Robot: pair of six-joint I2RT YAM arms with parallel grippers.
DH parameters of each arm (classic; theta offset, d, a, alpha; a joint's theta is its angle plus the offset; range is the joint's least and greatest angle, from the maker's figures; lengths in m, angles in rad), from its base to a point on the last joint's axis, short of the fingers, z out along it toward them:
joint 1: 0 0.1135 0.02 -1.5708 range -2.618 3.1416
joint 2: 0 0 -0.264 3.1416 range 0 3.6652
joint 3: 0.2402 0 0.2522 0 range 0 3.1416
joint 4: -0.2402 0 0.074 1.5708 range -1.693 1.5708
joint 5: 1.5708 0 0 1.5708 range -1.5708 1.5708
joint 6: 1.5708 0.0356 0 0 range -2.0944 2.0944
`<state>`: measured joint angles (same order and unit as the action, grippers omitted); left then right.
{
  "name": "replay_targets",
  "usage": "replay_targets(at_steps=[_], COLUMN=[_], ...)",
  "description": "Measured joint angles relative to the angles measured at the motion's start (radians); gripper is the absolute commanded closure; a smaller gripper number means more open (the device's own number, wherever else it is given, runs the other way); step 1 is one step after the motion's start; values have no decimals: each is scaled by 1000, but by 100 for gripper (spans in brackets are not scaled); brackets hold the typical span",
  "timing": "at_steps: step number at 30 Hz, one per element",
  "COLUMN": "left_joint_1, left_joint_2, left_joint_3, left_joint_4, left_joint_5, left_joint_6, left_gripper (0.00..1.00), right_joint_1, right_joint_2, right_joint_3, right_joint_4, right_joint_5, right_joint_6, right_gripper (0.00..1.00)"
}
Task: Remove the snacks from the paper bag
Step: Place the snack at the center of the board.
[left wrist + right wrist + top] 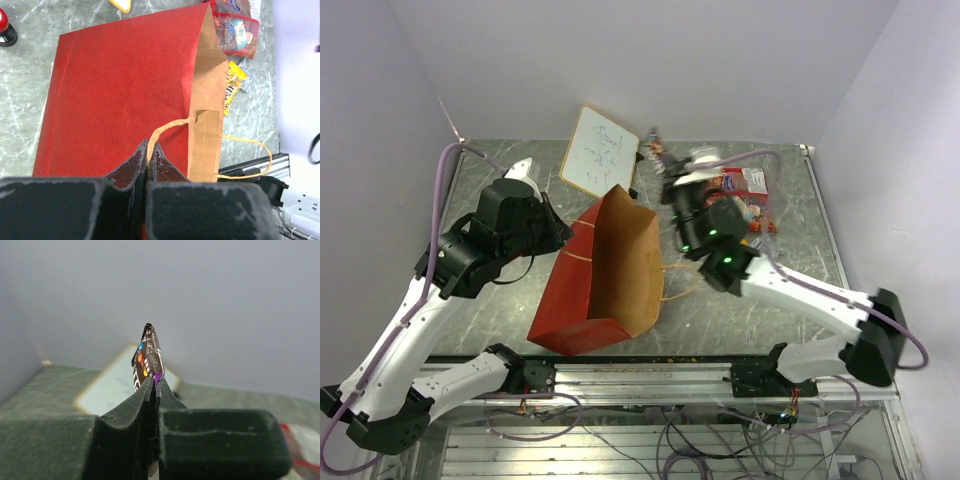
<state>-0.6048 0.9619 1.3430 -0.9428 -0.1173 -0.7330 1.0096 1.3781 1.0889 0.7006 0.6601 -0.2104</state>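
In the right hand, a dark packet stands pinched edgewise.

The paper bag lies in the middle of the tabletop. From it we see the whiteboard at 12 o'clock, loose snacks at 2 o'clock, our left gripper at 9 o'clock, and our right gripper, packet in it, at 1 o'clock.

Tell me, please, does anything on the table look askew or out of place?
The paper bag is not upright: it is tipped over, mouth gaping, with the left fingers pinching one handle. Its other handle sprawls loose on the table. Nothing looks spilled or torn.
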Motion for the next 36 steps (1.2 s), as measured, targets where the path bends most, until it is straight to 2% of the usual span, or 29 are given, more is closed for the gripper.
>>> replay_targets(at_steps=[5,9,12,16,27,36], left_joint_1=[0,0,0,0,0,0], left_joint_2=[42,51,49,58,99,56], left_joint_3=[40,56,56,56,51,34], left_joint_4=[-39,-51,-51,-48,-15,-10], left_joint_5=[-26,-44,-45,-43,-2,15], left_joint_6=[19,19,18,16,17,17], left_gripper=[93,93,93,93,93,93], right_joint_1=[-212,-284,-356,-480,-815,-860], right_joint_2=[-214,-341,-402,-428,-424,-383], right_joint_3=[-133,-276,-369,-435,-531,-621], right_joint_4=[-282,-495,-673,-818,-908,-900], right_joint_5=[65,104,114,103,-87,-219], right_joint_6=[180,335,491,646,877,1012], right_gripper=[100,100,100,100,100,100])
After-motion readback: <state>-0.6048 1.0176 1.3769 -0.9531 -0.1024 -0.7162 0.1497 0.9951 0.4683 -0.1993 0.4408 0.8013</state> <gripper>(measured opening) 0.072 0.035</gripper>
